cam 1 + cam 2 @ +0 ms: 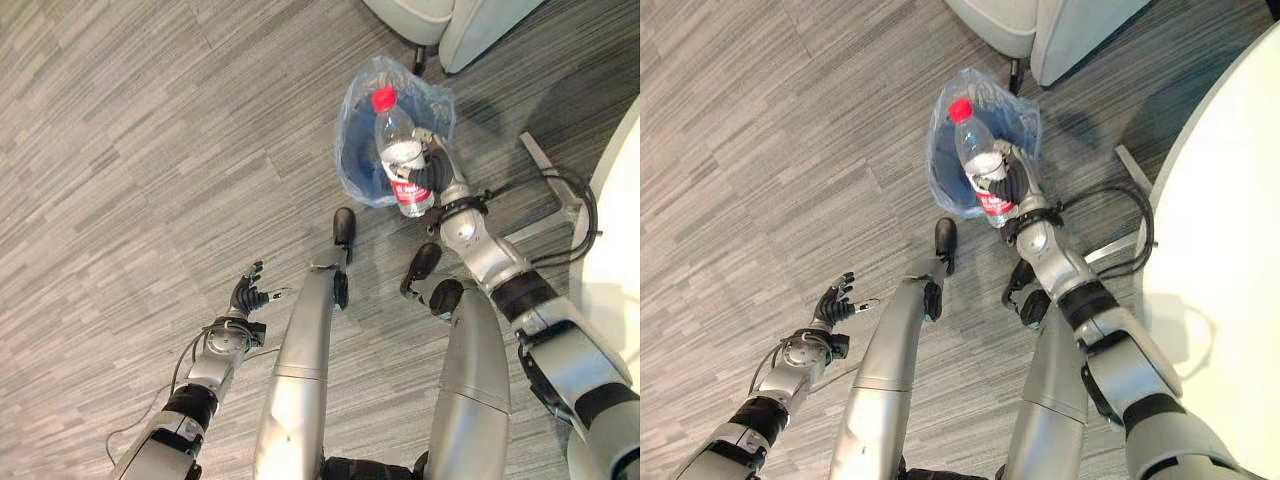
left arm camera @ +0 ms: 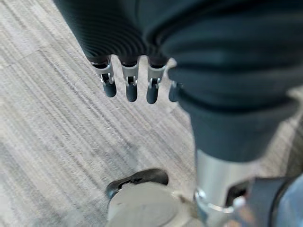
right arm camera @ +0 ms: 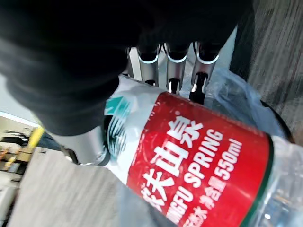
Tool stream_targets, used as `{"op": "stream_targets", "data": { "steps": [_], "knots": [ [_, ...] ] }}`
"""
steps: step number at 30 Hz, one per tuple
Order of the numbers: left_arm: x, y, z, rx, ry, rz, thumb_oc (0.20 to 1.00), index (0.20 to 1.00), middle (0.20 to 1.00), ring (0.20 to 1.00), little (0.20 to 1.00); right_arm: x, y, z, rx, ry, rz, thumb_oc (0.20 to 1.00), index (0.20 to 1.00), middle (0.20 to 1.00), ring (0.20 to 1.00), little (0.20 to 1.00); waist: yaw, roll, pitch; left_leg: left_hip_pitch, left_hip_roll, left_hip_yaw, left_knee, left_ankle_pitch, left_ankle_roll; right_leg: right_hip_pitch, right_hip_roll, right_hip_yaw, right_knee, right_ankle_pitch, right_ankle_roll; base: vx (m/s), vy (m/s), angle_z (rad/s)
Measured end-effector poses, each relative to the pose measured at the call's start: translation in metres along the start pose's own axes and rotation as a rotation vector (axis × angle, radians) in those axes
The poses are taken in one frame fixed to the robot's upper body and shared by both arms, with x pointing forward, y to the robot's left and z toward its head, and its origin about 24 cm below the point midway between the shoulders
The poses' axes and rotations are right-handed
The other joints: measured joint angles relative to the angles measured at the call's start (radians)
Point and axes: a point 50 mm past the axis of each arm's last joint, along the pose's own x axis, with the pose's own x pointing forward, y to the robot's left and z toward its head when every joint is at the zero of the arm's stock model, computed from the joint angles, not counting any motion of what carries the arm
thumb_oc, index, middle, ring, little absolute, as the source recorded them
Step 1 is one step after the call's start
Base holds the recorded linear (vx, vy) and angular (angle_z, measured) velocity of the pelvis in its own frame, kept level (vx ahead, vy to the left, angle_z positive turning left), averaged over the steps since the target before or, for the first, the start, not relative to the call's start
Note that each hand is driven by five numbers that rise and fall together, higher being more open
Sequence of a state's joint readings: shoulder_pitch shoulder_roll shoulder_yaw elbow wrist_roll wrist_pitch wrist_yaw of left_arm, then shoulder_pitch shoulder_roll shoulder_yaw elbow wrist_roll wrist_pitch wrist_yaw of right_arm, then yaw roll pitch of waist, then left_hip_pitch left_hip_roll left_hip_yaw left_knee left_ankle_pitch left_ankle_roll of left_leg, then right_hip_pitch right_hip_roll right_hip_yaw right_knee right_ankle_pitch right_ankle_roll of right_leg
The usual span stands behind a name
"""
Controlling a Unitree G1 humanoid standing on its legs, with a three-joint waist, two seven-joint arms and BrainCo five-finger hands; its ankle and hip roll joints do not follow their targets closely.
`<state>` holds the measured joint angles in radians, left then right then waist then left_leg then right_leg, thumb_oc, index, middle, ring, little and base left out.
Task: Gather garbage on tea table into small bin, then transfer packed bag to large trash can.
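Note:
A clear plastic water bottle (image 1: 400, 150) with a red cap and red label is held tilted in my right hand (image 1: 437, 170), whose fingers curl round its lower half. The bottle hangs over the small bin (image 1: 355, 150), a dark bin lined with a translucent blue bag, standing on the floor. In the right wrist view the bottle's label (image 3: 189, 161) lies across the palm, with the fingers (image 3: 173, 71) wrapped behind it and the bag's plastic just past them. My left hand (image 1: 246, 297) hangs low at the left over bare floor, its fingers (image 2: 130, 87) relaxed and holding nothing.
The white round tea table (image 1: 1220, 250) takes up the right side, with its metal leg beside the bin. A light grey armchair (image 1: 450, 20) stands just beyond the bin. Grey striped carpet stretches off to the left.

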<state>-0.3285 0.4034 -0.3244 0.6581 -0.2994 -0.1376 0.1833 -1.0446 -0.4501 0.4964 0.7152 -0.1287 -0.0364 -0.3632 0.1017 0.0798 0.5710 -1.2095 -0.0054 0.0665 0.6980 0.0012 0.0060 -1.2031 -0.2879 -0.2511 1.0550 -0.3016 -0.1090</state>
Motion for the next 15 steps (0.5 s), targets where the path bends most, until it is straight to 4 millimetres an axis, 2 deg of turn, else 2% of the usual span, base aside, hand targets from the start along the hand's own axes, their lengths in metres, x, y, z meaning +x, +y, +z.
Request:
{"op": "stream_targets", "data": {
  "steps": [3, 9, 12, 13, 14, 15],
  "knots": [
    [0.000, -0.005, 0.006, -0.006, -0.028, -0.019, 1.000, 1.000, 1.000, 1.000, 1.000, 0.010, -0.016, 0.008, 0.022, -0.011, -0.042, 0.200, 0.200, 0.200, 0.200, 0.200, 0.016, 0.001, 0.000, -0.045, -0.007, -0.003, 0.016, 0.000, 0.000, -0.044, -0.011, 0.010, 0.024, -0.004, 0.003, 0.08, 0.043, 0.11],
    [0.000, -0.007, 0.013, -0.026, -0.057, -0.034, 1.000, 1.000, 1.000, 1.000, 1.000, 0.025, -0.028, 0.028, 0.008, -0.059, -0.066, 0.200, 0.200, 0.200, 0.200, 0.200, 0.033, 0.001, -0.002, -0.032, -0.027, 0.003, 0.014, 0.008, 0.014, -0.035, -0.020, 0.030, 0.034, -0.010, -0.009, 0.03, 0.010, 0.05],
    [0.000, -0.009, 0.015, -0.023, -0.068, -0.045, 1.000, 1.000, 1.000, 1.000, 1.000, 0.027, -0.031, 0.020, 0.009, -0.017, -0.076, 0.200, 0.200, 0.200, 0.200, 0.200, 0.040, 0.001, -0.005, -0.006, -0.034, 0.003, 0.012, 0.013, 0.026, -0.007, -0.028, 0.028, 0.033, -0.011, -0.005, 0.01, 0.015, 0.09],
    [0.000, -0.011, 0.014, -0.017, -0.067, -0.052, 1.000, 1.000, 1.000, 1.000, 1.000, 0.025, -0.030, 0.013, 0.022, 0.014, -0.086, 0.442, 0.442, 0.442, 0.442, 0.442, 0.040, 0.002, -0.017, -0.003, -0.037, 0.003, 0.008, 0.012, 0.027, -0.004, -0.030, 0.028, 0.030, -0.014, -0.003, 0.00, 0.001, 0.04],
    [0.000, -0.012, 0.015, -0.015, -0.068, -0.055, 1.000, 1.000, 1.000, 1.000, 1.000, 0.024, -0.030, 0.009, 0.027, 0.031, -0.089, 1.000, 1.000, 1.000, 1.000, 1.000, 0.040, 0.001, -0.020, -0.001, -0.037, 0.004, 0.007, 0.012, 0.026, -0.002, -0.031, 0.028, 0.028, -0.014, -0.002, 0.00, 0.000, 0.00],
    [0.000, -0.012, 0.015, -0.011, -0.069, -0.058, 1.000, 1.000, 1.000, 1.000, 1.000, 0.018, -0.022, -0.002, 0.027, 0.070, -0.072, 1.000, 1.000, 1.000, 1.000, 1.000, 0.038, 0.002, -0.021, 0.009, -0.037, 0.004, 0.006, 0.012, 0.027, 0.008, -0.031, 0.028, 0.026, -0.013, 0.000, 0.00, 0.000, 0.00]
  ]
}}
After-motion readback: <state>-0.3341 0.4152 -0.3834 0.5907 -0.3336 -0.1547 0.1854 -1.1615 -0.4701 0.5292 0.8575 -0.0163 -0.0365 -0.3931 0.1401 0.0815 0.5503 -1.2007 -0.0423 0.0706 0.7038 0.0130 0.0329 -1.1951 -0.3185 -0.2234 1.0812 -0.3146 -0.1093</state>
